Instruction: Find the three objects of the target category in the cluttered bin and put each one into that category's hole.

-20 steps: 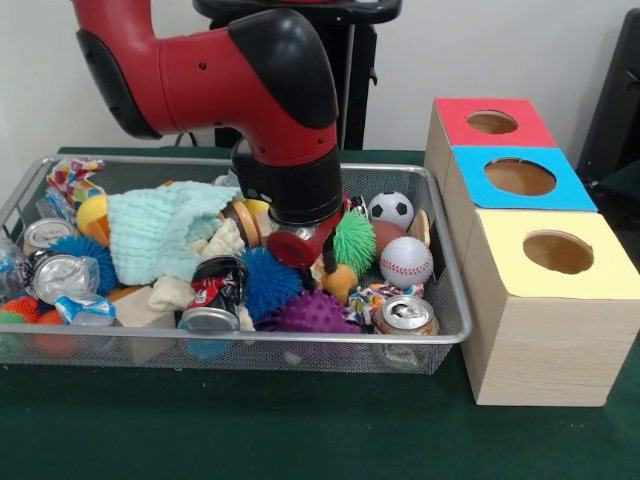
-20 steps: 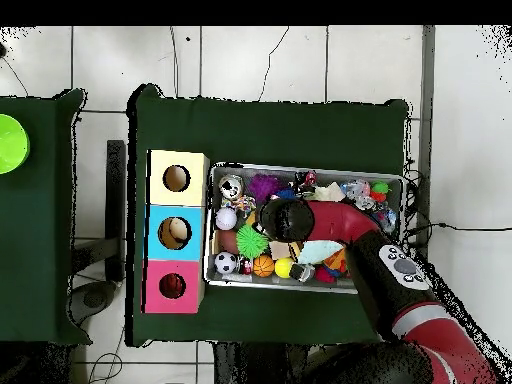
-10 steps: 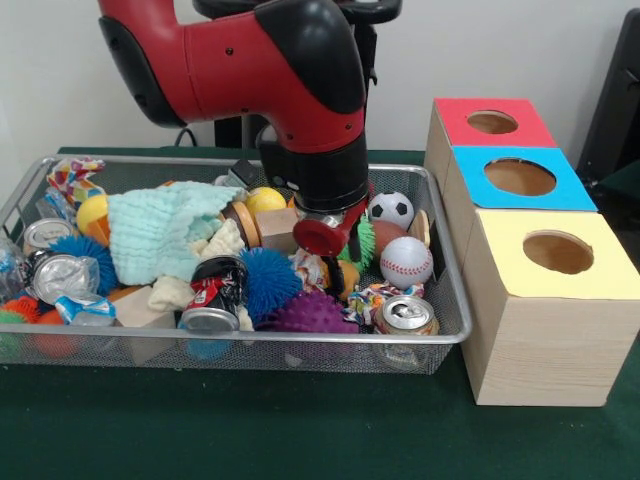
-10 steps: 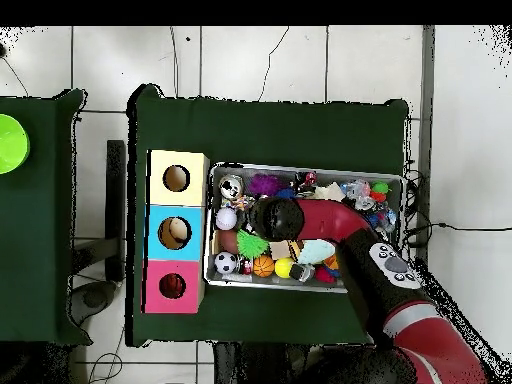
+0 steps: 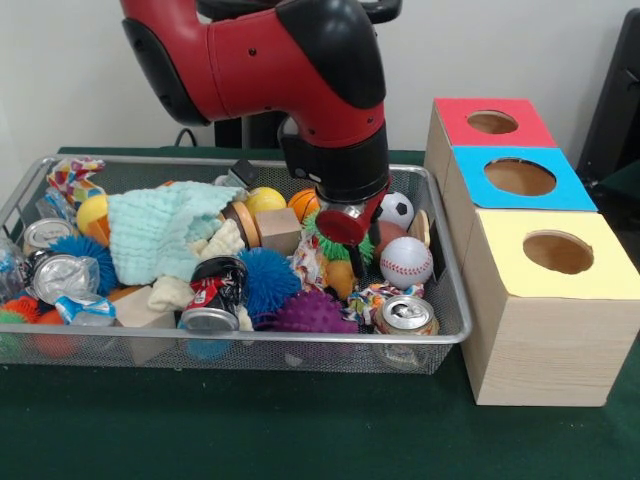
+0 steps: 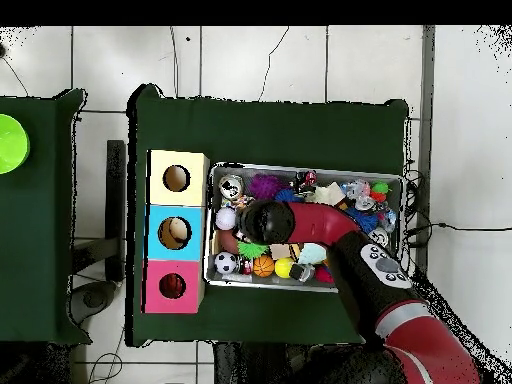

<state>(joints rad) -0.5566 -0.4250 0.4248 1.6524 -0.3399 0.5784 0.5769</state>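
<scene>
The silver wire-mesh bin point(image 5: 250, 340) is full of mixed toys; it also shows in the overhead view point(image 6: 305, 168). My gripper point(image 5: 348, 255) hangs under the red and black wrist over the bin's right part, just above the green spiky ball point(image 5: 328, 243). The wrist hides most of it, so I cannot tell how it stands, but it holds nothing. A small striped orange-and-white soft thing point(image 5: 306, 266) lies just left of it, too hidden to name. The red-topped box's hole point(image 5: 492, 122) is at the far right, and in the overhead view point(image 6: 172, 286) at the lower left.
A mint knitted cloth point(image 5: 160, 230) covers the bin's left middle. A baseball point(image 5: 405, 262), a soccer ball point(image 5: 398, 208), a can point(image 5: 405, 315), and purple point(image 5: 310, 312) and blue point(image 5: 268, 280) spiky balls lie around the gripper. The blue-topped point(image 5: 520, 178) and yellow-topped point(image 5: 558, 252) boxes stand right of the bin.
The arm has swung to the right in the front view, towards the boxes, and the wrist has risen a little. A wooden block and an orange ball behind it now show.
</scene>
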